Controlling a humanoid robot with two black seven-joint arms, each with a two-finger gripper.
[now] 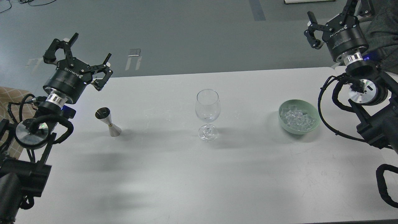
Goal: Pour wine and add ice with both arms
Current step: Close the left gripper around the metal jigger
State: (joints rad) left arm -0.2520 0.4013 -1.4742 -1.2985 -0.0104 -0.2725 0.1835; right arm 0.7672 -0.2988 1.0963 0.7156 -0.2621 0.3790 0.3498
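A clear stemmed wine glass stands upright at the middle of the white table and looks empty. A small steel jigger stands to its left; whether it holds wine cannot be told. A pale green bowl at the right holds several clear ice cubes. My left gripper is open and empty, raised above and left of the jigger. My right gripper is open and empty, raised beyond the table's far right corner, above and right of the bowl.
The table's far edge runs just behind my left gripper. Grey floor lies beyond it. A checked cloth shows at the left edge. Black cables loop from my right arm near the bowl.
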